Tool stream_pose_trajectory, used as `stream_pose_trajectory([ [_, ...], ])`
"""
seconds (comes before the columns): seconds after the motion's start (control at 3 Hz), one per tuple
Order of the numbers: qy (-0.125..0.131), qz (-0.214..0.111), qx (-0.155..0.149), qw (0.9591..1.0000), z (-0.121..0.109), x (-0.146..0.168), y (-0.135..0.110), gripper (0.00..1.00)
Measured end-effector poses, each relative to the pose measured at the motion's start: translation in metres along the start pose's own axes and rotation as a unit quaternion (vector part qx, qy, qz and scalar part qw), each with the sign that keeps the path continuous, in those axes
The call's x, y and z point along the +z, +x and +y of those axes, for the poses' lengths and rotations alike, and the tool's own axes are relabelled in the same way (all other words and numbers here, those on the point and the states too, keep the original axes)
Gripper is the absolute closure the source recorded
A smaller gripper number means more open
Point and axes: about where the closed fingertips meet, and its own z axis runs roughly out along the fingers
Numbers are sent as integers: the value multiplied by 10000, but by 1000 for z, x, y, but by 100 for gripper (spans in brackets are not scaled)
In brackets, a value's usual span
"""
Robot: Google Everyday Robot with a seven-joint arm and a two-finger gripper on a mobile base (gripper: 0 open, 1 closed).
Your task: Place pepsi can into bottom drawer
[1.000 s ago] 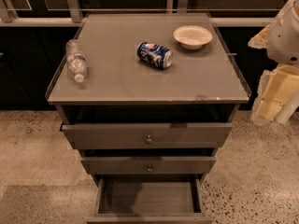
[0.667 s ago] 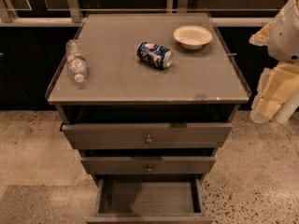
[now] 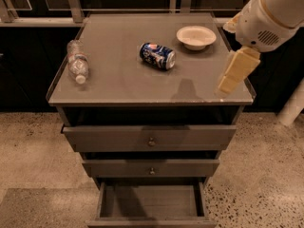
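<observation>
The gripper (image 3: 230, 77) hung over the right edge of the cabinet top (image 3: 118, 82), pointing down and a bit to the left. It was spread wide open. It held nothing. The pepsi can (image 3: 157, 56) lay on its side near the middle of the top, well apart from the gripper. A white bowl (image 3: 195, 36) sat just behind and to the right of the can. A water bottle (image 3: 77, 61) lay far off on the left side. The bottom drawer (image 3: 152, 201) was pulled out and had nothing in it. I think the job was only at the reaching step. Next, the gripper needed to move left, go down over the can, miss the bowl, and squeeze the can.
</observation>
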Motion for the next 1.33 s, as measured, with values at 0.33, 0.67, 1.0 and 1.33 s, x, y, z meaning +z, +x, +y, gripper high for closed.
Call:
stream_pose_trajectory([
  [0.33,75,-439,93,9990,-32,34,-40,0],
  [0.67,4,-812,203,9965,-52,59,-75,0],
  [1.0,-10,-845,206,9962,-55,62,-79,0],
  [1.33,-125,-877,190,9959,-59,70,-77,0],
])
